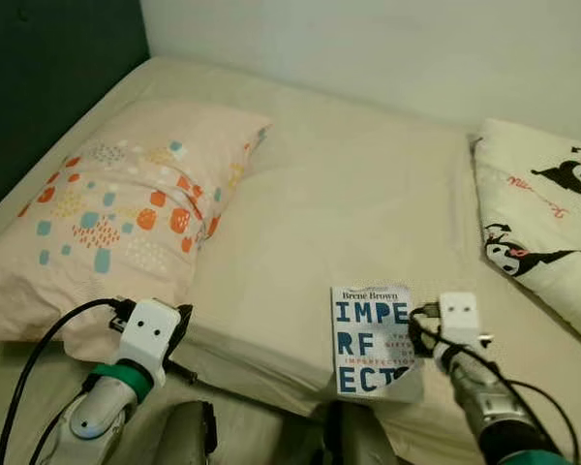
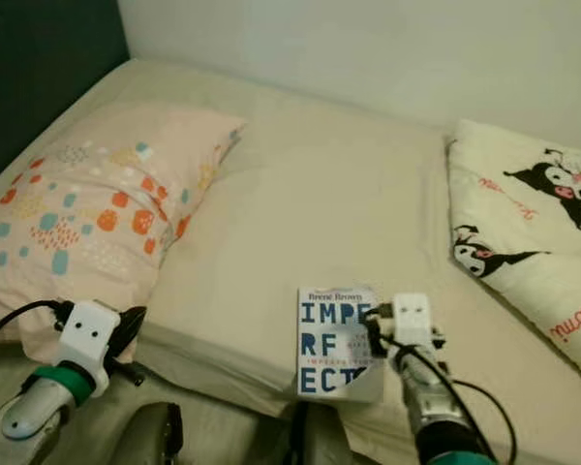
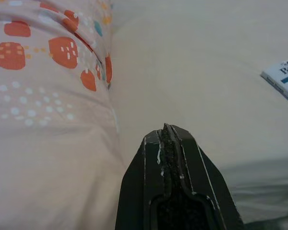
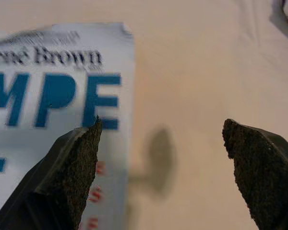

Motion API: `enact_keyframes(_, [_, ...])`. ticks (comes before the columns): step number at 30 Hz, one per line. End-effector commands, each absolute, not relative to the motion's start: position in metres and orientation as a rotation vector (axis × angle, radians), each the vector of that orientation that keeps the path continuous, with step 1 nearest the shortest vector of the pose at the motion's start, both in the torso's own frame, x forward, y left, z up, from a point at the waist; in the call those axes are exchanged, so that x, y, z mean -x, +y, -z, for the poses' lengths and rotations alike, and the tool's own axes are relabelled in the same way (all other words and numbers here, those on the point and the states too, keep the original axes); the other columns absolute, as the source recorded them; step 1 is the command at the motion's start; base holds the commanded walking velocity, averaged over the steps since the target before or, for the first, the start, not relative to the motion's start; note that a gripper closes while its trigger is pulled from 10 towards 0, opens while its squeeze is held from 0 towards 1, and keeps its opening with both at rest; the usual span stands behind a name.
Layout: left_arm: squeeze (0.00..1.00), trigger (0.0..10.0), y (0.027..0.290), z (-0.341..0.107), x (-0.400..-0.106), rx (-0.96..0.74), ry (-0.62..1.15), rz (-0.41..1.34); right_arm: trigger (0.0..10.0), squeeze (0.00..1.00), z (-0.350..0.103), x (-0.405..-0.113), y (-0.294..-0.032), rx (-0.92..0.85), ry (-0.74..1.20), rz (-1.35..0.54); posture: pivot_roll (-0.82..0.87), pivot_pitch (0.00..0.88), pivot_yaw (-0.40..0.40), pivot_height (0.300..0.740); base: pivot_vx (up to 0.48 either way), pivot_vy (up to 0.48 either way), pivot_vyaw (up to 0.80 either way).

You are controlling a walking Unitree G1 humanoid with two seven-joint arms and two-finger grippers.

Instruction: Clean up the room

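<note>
A white book with blue letters [image 1: 371, 339] lies flat on the cream bed [image 1: 349, 194] near its front edge. My right gripper [image 4: 161, 132] is open just above the book's right edge, one finger [image 4: 77, 158] over the cover and the other over bare sheet. My right arm [image 1: 462, 334] comes in beside the book. My left gripper [image 3: 165, 132] is shut with nothing in it. It is held up at the front corner of the peach pillow with orange and blue spots [image 1: 126, 208].
A white pillow with black cartoon figures [image 1: 547, 208] lies at the bed's right side. A dark headboard or wall [image 1: 48, 77] stands at the left, a pale wall [image 1: 387, 48] behind the bed. Bare sheet stretches between the two pillows.
</note>
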State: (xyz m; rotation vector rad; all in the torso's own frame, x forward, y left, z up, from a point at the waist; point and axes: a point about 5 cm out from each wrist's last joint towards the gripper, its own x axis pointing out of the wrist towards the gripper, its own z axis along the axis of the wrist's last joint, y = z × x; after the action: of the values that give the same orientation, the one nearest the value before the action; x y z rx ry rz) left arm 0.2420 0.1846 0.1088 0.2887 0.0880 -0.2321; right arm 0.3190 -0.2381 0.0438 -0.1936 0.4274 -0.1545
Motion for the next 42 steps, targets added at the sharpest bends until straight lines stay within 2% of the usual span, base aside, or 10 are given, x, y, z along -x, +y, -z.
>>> enact_keyframes(1, [0.0, 10.0, 0.185, -0.105, -0.238, -0.296, 0.114, 0.237, 0.0, 0.55, -0.04, -0.317, -0.237, 0.22, 0.441, 0.152, 0.19, 0.141, -0.053, 0.615, 0.0, 0.0, 0.0])
enact_keyframes(2, [0.0, 10.0, 0.185, -0.105, -0.238, -0.296, 0.114, 0.237, 0.0, 0.55, -0.04, -0.317, -0.237, 0.22, 0.441, 0.152, 0.19, 0.141, -0.053, 0.615, 0.0, 0.0, 0.0])
enact_keyframes(3, [0.0, 10.0, 0.186, -0.105, -0.238, -0.298, 0.115, 0.236, 0.0, 0.0, -0.039, -0.318, -0.235, 0.264, 0.447, 0.148, 0.19, 0.148, -0.049, 0.615, 0.0, 0.0, 0.0])
enact_keyframes(9, [0.0, 10.0, 0.186, -0.105, -0.238, -0.299, 0.116, 0.238, 0.0, 0.0, -0.037, -0.316, -0.237, 0.312, 0.456, 0.155, 0.19, 0.151, -0.047, 0.615, 0.0, 0.0, 0.0])
enact_keyframes(10, [0.0, 10.0, 0.184, -0.103, -0.237, -0.3, 0.123, 0.249, 0.0, 0.0, -0.032, -0.308, -0.253, 0.428, 0.492, 0.188, 0.18, 0.161, -0.037, 0.615, 0.0, 0.0, 0.0])
enact_keyframes(15, [0.0, 10.0, 0.181, -0.101, -0.236, -0.297, 0.129, 0.26, 0.0, 0.0, -0.024, -0.293, -0.274, 0.511, 0.555, 0.23, 0.17, 0.161, -0.035, 0.615, 0.0, 0.0, 0.0])
enact_keyframes(23, [0.0, 10.0, 0.18, -0.102, -0.237, -0.295, 0.128, 0.265, 0.0, 0.0, -0.017, -0.285, -0.281, 0.554, 0.595, 0.224, 0.17, 0.161, -0.035, 0.615, 0.0, 0.0, 0.0])
enact_keyframes(29, [0.0, 10.0, 0.18, -0.103, -0.238, -0.295, 0.124, 0.265, 0.0, 0.0, 0.006, -0.278, -0.247, 0.419, 0.702, 0.01, 0.17, 0.161, -0.035, 0.615, 0.0, 0.0, 0.0])
enact_keyframes(31, [0.0, 10.0, 0.179, -0.104, -0.238, -0.293, 0.121, 0.264, 0.0, 0.0, 0.012, -0.281, -0.219, 0.303, 0.708, -0.101, 0.17, 0.161, -0.035, 0.615, 0.0, 0.0, 0.0])
enact_keyframes(42, [0.0, 10.0, 0.178, -0.104, -0.239, -0.288, 0.117, 0.261, 0.0, 0.0, 0.003, -0.298, -0.171, 0.083, 0.646, -0.204, 0.17, 0.155, -0.037, 0.615, 0.0, 0.0, 0.0])
